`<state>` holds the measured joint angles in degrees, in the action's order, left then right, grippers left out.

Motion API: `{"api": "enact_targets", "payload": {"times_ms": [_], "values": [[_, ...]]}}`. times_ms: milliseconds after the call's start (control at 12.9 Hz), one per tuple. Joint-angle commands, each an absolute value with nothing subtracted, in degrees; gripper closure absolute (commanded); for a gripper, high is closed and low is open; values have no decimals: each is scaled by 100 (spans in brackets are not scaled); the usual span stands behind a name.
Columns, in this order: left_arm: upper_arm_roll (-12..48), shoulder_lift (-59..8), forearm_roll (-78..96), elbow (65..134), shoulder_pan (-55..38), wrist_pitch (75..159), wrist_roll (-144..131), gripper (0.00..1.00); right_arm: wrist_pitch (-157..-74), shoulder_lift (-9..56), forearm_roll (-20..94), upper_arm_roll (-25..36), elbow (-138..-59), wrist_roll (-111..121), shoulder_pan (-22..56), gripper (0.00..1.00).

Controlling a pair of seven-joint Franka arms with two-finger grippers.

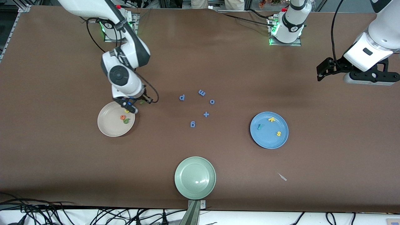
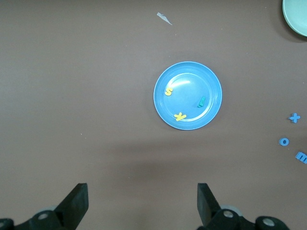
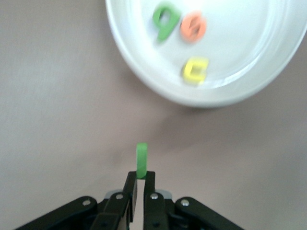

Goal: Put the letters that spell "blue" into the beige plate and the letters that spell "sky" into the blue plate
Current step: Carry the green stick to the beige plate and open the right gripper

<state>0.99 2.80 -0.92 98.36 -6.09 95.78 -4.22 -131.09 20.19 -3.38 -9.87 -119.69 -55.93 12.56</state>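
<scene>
The green l [image 3: 142, 160] is pinched by one end in the closed right gripper [image 3: 141, 178], hanging over bare table just beside the beige plate [image 1: 106, 126]. In that plate lie the b [image 1: 126, 121], the e [image 1: 122, 117] and the u [image 1: 126, 110] (b and e touching). The blue plate [image 1: 265, 139], toward the left arm's end, holds the s [image 1: 278, 133], k [image 1: 272, 119] and y [image 1: 260, 126], all apart. The left gripper [image 2: 141, 203] waits with jaws wide and empty, high over the table. Blue letters [image 1: 201, 92] lie between the two plates; a green plate [image 1: 184, 184] sits nearest the camera.
</scene>
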Motion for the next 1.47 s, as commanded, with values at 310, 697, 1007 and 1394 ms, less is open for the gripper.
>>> {"api": "enact_targets", "payload": {"times_ms": [310, 697, 1007, 1394], "values": [[105, 193, -141, 9633, -615, 9439, -343, 0, -13008, 2109, -360, -212, -11733, -3289, 818, 95], [106, 193, -141, 9598, -615, 9334, -360, 0, -12825, 2066, -308, -202, -11594, -3234, 826, 61], [97, 193, -132, 9598, -589, 9316, -334, 0, -11324, 1856, -316, -246, -10646, -3199, 826, 57], [97, 185, -132, 9580, -598, 9316, -352, 0, -9838, 1126, -272, -325, -9890, -2200, 800, 45]]}}
